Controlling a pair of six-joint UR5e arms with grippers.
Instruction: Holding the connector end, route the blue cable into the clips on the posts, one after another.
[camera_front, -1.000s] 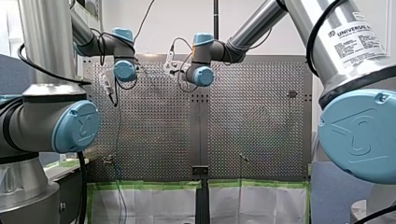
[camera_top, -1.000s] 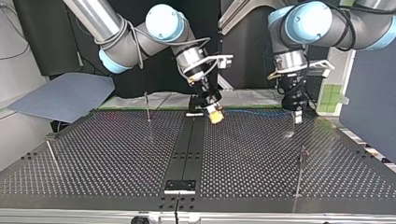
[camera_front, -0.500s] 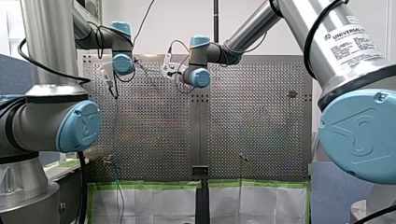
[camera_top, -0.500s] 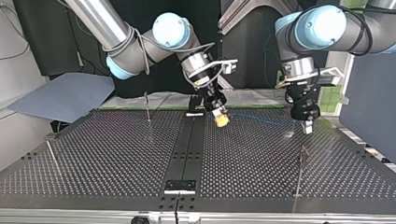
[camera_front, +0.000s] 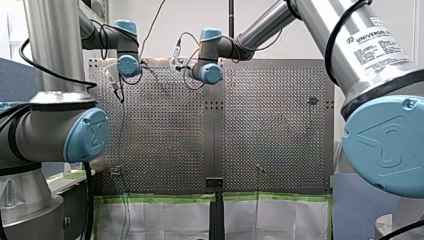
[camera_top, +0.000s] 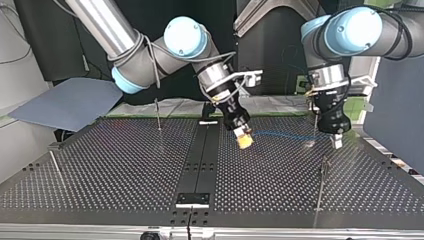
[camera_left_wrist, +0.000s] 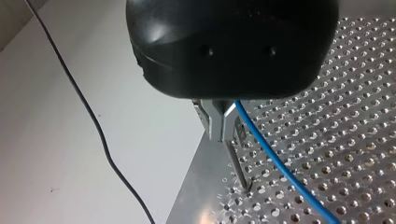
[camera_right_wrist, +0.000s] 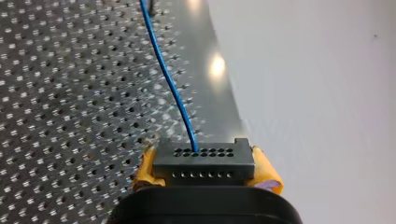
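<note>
In the top view my right gripper (camera_top: 244, 139), with yellow pads, is shut on the grey connector (camera_right_wrist: 203, 161) low over the perforated table (camera_top: 125, 170), just right of its middle. The blue cable (camera_top: 280, 134) runs from the connector rightwards to my left gripper (camera_top: 336, 140). That gripper's metal fingers (camera_left_wrist: 215, 123) are shut on the cable (camera_left_wrist: 280, 163). A thin post (camera_left_wrist: 236, 170) stands right under them. In the right wrist view the cable (camera_right_wrist: 168, 84) leaves the connector's holes and leads away over the table.
Thin posts stand at the top view's left (camera_top: 157, 114), far left (camera_top: 55, 167), right (camera_top: 322, 185) and near edge (camera_top: 189, 225). A black strip (camera_top: 200, 160) splits the table. A grey-blue sheet (camera_top: 70, 102) lies off its left corner. A black wire (camera_left_wrist: 93, 126) lies on the floor beside the table.
Both grippers have moved right and toward the near side in the top view, keeping their holds. The blue cable between them now hangs straighter and shows more clearly.
</note>
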